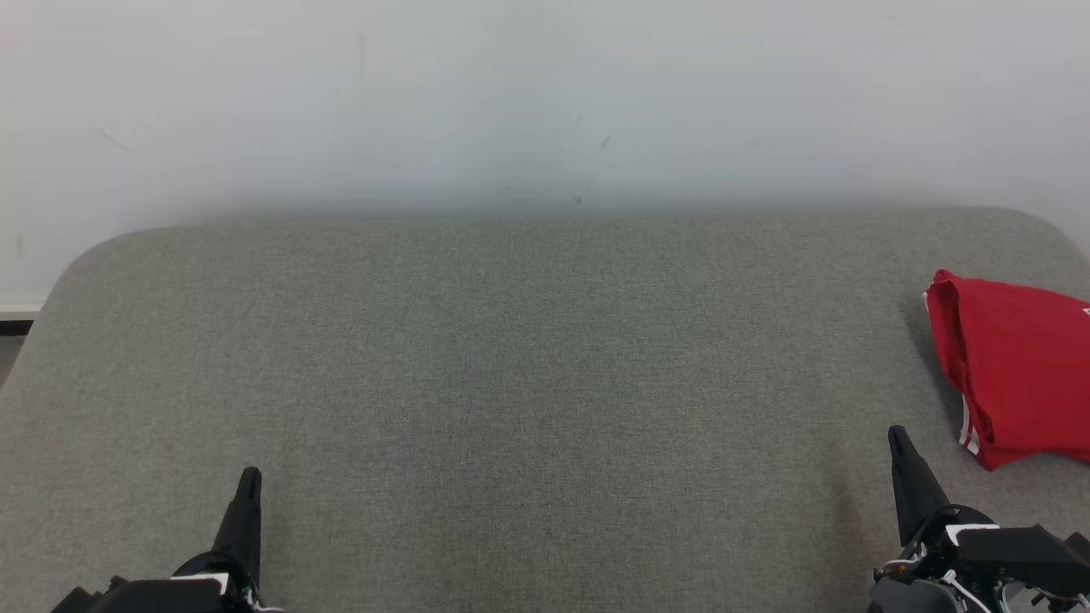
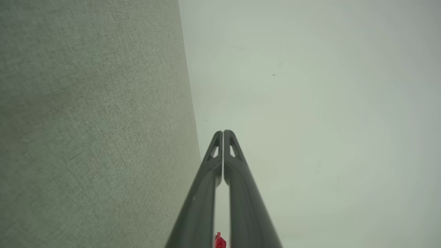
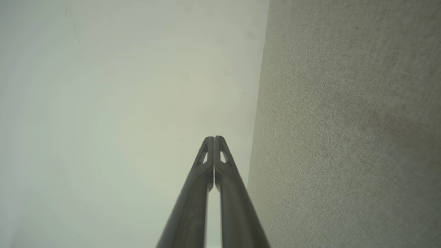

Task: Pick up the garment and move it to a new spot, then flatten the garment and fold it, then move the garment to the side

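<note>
Shows red garment lying folded at the right edge of the grey padded surface, left gripper and right gripper closed and empty by its near edge; looks finished, so calls for arms kept clear of the garment.

**A:** What lies around the left pincer?

**B:** A grey fabric-covered surface with rounded far corners. It spreads across to the right pincer and beyond both.

**A:** And past their tips?

**B:** A pale wall, faintly scuffed and evenly lit. Far left of the left pincer there's a sliver of darker floor.
</note>
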